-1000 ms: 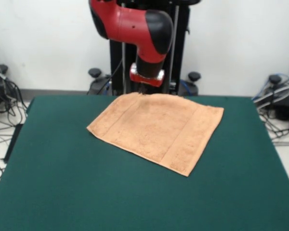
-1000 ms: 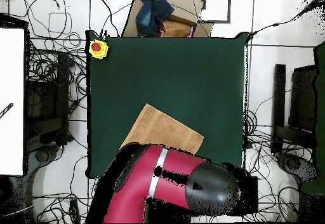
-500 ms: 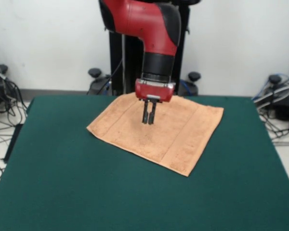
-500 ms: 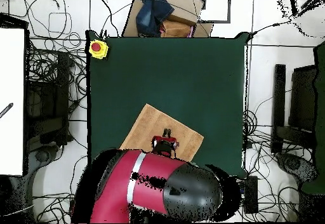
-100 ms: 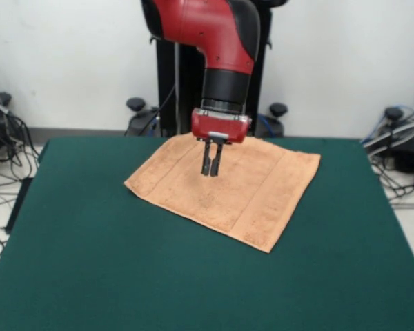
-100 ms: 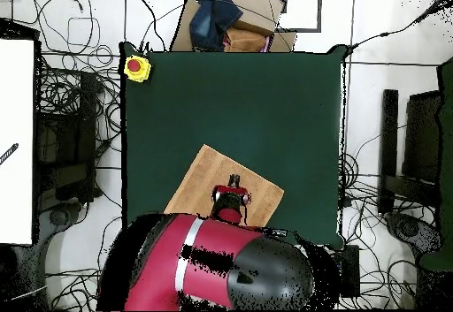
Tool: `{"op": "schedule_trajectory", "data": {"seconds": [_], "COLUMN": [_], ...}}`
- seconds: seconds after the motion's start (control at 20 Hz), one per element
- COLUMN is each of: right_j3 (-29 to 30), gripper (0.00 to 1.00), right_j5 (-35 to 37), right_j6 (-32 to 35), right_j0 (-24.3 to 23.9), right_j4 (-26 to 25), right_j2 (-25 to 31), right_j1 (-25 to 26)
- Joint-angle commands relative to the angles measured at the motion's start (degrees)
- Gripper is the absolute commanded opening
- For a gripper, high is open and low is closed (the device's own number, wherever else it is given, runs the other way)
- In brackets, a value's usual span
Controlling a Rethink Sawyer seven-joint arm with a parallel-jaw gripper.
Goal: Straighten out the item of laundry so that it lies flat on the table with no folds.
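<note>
Front view: the orange-tan towel (image 5: 224, 187) lies spread on the green table (image 5: 110, 276), turned at a slant so that its corners point roughly to 9, 12, 2 and 5 o'clock. It sits in the upper middle of the tabletop, its upper edge close to the table's far rim. Woven band stripes run near both ends, one along the left end and one along the right. The surface looks flat, with no fold showing (the upper edge behind the arm is partly hidden). The red and black arm (image 5: 214, 31) comes down from 12 o'clock and ends in the gripper (image 5: 211, 169), which hangs over the upper middle part of the towel. Its two dark fingers (image 5: 205, 160) point down at a slant and stand close together with only a thin slit between them, holding nothing. Whether the tips touch the cloth cannot be told from here.

Overhead view: the table appears as a large dark green square, with a yellow box carrying a red button (image 6: 136, 67) at its 10 o'clock corner. The towel (image 6: 215, 172) lies toward 6 o'clock on the table, its lower part covered by the arm (image 6: 212, 264). The gripper (image 6: 234, 183) shows over the towel's middle, pointing toward 12 o'clock (fingers nearly together here too). Cables lie on the floor all round.
</note>
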Motion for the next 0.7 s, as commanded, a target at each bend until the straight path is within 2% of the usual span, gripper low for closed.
{"op": "schedule_trajectory", "data": {"seconds": [0.05, 0.4, 0.5, 0.7], "right_j3": [-2.2, -3.5, -3.9, -3.8], "gripper": [1.00, 1.00, 1.00, 1.00], "right_j5": [7.1, 6.6, 10.2, 8.1], "right_j6": [9.4, 9.5, 8.8, 11.3], "right_j0": [0.4, 1.3, 0.6, 3.4], "right_j4": [2.6, 2.8, 1.7, 6.6], "right_j2": [4.1, 3.7, 4.7, 6.3], "right_j1": [0.7, 0.7, -0.8, 2.2]}}
